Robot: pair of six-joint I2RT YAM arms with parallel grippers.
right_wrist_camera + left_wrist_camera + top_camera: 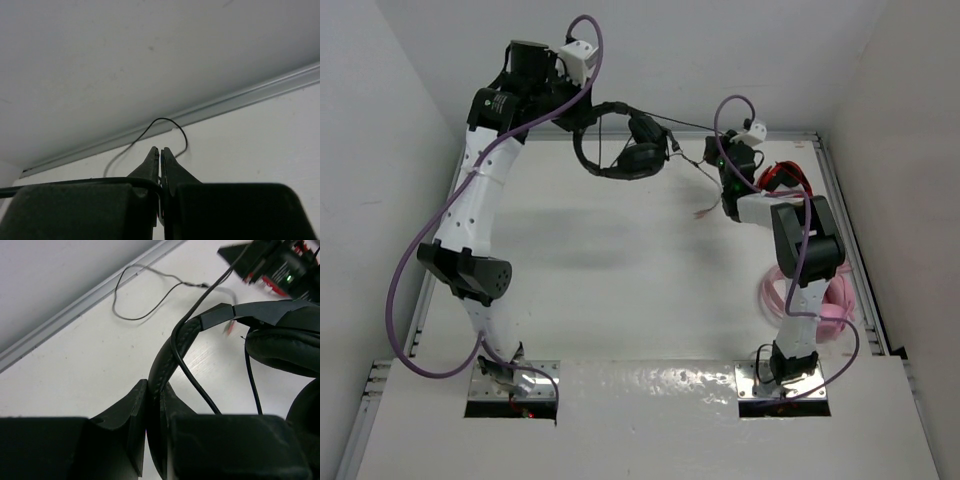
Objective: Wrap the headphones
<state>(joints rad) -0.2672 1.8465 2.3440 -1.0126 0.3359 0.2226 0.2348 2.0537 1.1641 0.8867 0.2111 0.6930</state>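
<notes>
The black headphones (620, 150) hang above the far end of the table. My left gripper (588, 118) is shut on their padded headband (172, 347), seen between its jaws in the left wrist view (154, 385), with an earcup (285, 347) at the right. The thin black cable (688, 160) runs from the headset to my right gripper (722, 160), which is shut on it. In the right wrist view the cable (165, 120) loops beyond the closed jaws (160, 150) along the back wall. The pinkish plugs (704, 212) dangle below the right gripper.
Red headphones (782, 178) lie at the far right behind the right arm. Pink headphones (820, 295) lie at the right edge beside the right arm. The raised table rim (830, 170) and the white walls close in the back and sides.
</notes>
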